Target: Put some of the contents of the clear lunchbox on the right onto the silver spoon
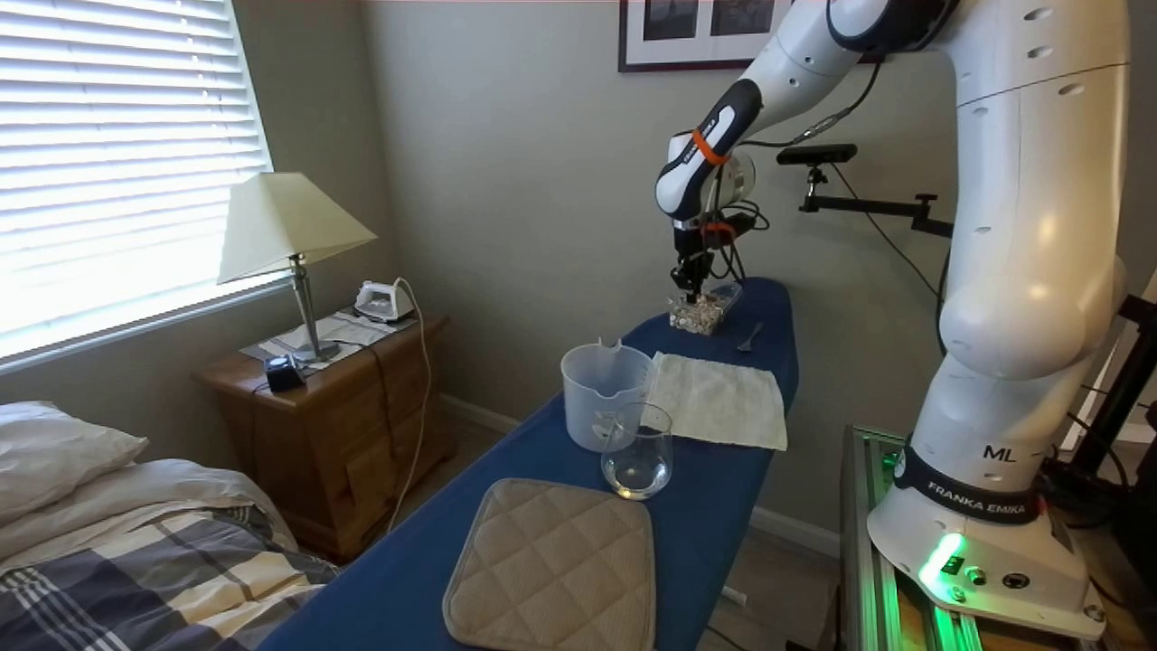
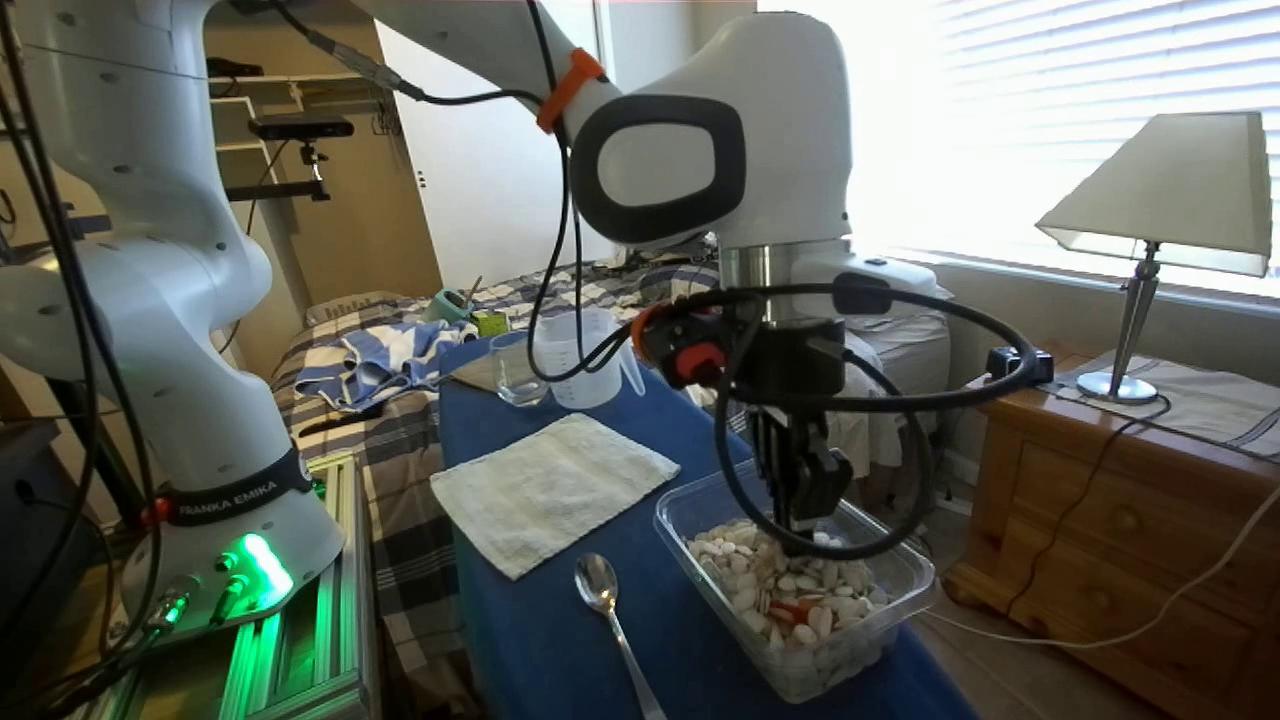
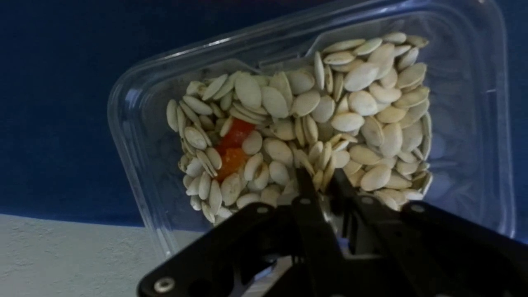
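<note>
The clear lunchbox (image 2: 830, 665) stands on the blue board and holds pale flat seeds (image 3: 373, 103) with one red-orange piece (image 3: 233, 146) among them. The lunchbox also shows in an exterior view (image 1: 729, 295) and fills most of the wrist view (image 3: 462, 103). My gripper (image 3: 324, 177) points down into the lunchbox, its fingertips in the seeds. The fingers are close together with a few seeds pinched between the tips. The gripper also shows in both exterior views (image 1: 693, 295) (image 2: 797, 540). The silver spoon (image 2: 598, 582) lies beside the lunchbox, bowl toward the cloth; it shows small in an exterior view (image 1: 749, 338).
A white cloth (image 2: 555, 490) lies flat near the spoon. A tall translucent jug (image 1: 604, 398) and a clear stemless glass (image 1: 637, 457) stand beyond it, then a quilted beige pad (image 1: 551, 570). The blue board (image 1: 506, 470) is narrow. Loose cables loop round the wrist.
</note>
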You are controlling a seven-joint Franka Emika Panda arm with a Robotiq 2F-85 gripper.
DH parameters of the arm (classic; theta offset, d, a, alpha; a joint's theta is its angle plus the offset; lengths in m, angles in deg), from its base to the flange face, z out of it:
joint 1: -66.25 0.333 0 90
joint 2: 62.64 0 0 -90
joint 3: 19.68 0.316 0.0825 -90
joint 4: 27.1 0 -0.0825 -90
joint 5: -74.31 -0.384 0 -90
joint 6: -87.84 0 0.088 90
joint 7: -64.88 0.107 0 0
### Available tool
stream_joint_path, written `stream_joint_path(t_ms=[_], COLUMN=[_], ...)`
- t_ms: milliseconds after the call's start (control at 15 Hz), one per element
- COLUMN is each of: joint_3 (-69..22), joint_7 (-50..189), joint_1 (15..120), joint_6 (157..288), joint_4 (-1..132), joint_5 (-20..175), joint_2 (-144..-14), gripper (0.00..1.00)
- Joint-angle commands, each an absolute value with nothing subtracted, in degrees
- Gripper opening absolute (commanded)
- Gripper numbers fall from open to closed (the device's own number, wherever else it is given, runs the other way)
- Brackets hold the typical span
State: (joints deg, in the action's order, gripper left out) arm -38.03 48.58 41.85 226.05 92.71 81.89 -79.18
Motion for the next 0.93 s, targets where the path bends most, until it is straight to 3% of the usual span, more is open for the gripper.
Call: stream_joint_path(t_ms=[0, 867], joint_3=[-38.59, -40.54], joint_7=[50.63, 62.55], joint_1=[42.94, 44.81], joint_6=[224.07, 204.75], joint_4=[93.85, 94.62], joint_5=[82.43, 91.03], joint_2=[-75.59, -66.71], gripper=[0.07, 0.06])
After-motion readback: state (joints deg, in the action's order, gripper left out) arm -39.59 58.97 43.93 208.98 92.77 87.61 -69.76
